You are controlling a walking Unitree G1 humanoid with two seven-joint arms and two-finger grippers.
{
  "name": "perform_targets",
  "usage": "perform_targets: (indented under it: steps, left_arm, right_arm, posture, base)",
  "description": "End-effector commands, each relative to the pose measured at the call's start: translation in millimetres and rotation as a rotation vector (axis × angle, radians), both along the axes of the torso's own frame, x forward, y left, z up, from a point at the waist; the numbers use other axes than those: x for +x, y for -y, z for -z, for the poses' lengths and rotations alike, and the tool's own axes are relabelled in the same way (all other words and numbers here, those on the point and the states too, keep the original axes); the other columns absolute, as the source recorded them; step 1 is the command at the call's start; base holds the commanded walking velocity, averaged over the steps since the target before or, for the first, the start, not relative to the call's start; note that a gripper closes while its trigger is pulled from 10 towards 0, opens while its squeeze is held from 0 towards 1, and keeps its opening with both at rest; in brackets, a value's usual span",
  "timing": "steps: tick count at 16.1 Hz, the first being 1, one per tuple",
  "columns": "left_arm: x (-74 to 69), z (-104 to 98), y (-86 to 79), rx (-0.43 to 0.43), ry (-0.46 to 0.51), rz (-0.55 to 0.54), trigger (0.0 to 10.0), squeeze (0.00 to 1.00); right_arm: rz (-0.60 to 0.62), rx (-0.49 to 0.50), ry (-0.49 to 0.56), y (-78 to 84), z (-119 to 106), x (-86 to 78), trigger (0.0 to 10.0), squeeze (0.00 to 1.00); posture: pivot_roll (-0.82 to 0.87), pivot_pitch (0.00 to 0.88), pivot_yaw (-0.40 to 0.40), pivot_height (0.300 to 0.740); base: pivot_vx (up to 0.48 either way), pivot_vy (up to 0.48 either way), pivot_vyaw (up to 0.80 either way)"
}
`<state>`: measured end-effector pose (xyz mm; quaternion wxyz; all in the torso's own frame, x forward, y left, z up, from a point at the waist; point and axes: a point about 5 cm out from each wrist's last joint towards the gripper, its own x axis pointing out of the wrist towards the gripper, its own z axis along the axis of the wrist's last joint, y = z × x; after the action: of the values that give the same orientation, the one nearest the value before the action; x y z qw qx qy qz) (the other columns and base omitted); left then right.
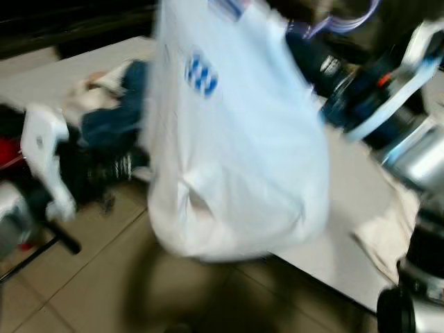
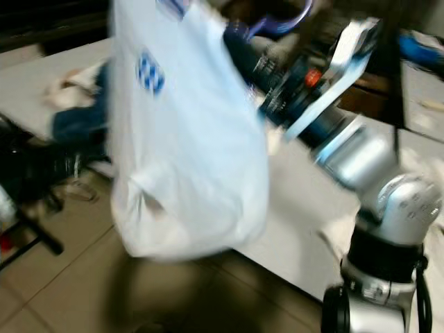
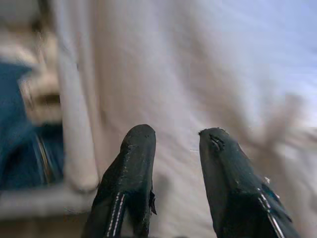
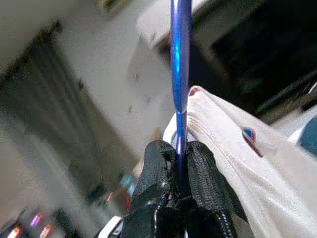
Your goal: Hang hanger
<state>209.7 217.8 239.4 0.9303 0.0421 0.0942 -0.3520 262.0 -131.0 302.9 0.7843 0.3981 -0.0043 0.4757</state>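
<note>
Your right claw (image 4: 179,168) is clenched on the blue hanger (image 4: 180,59), carrying the white shirt (image 1: 236,139) at upper centre, while your parted left claw (image 3: 173,163) faces the cloth.

Silver right arm (image 2: 361,163), black ribbed pincer fingers (image 4: 205,183)

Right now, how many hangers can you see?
1. A blue hanger carrying the white shirt, its thin neck pinched in the right end effector, raised above the table edge. The clothes pile could hide others.
</note>
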Motion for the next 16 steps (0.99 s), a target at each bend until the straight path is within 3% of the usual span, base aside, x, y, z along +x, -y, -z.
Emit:
perform_targets:
  steps: [1, 3, 4, 6, 11, 16]
  left_arm:
    - [-9.1, 0, 13.2, 0.009, -0.028, 0.103, 10.0, 0.0]
    - [-10.9, 3, 15.6, 0.007, -0.038, 0.111, 10.0, 0.0]
    - [-9.9, 3, 16.4, 0.002, -0.03, 0.106, 10.0, 0.0]
    - [-10.7, 0, 15.1, 0.001, -0.026, 0.114, 10.0, 0.0]
    - [-10.0, 1, 15.0, 0.004, -0.035, 0.104, 10.0, 0.0]
    - [4.1, 2, 7.6, 0.003, 0.003, -0.015, 10.0, 0.0]
  right_arm:
    - [-0.026, -0.014, 0.045, -0.9, 0, -9.3, 10.0, 0.0]
    - [-0.028, -0.065, 0.033, -3.1, 11, -13.3, 10.0, 0.0]
    - [-0.008, -0.162, -0.002, -4.8, 30, -15.5, 10.0, 0.0]
    - [0.018, -0.255, -0.036, -5.2, 51, -16.0, 10.0, 0.0]
    - [0.111, -0.337, -0.046, -6.2, 75, -10.1, 10.0, 0.0]
    - [0.214, -0.401, -0.028, -9.7, 89, 2.4, 10.0, 0.0]
  posture:
    - [0.13, 0.0, -0.057, 0.74]
    - [0.13, 0.0, -0.06, 0.74]
    - [0.13, 0.0, -0.061, 0.74]
    - [0.13, 0.0, -0.062, 0.74]
    - [0.14, 0.0, -0.06, 0.74]
    - [0.15, 0.0, -0.059, 0.74]
  base:
    - [0.0, 0.0, 0.8]
    - [0.0, 0.0, 0.8]
    - [0.0, 0.0, 0.8]
    - [0.0, 0.0, 0.8]
    - [0.0, 0.0, 0.8]
    - [0.0, 0.0, 0.8]
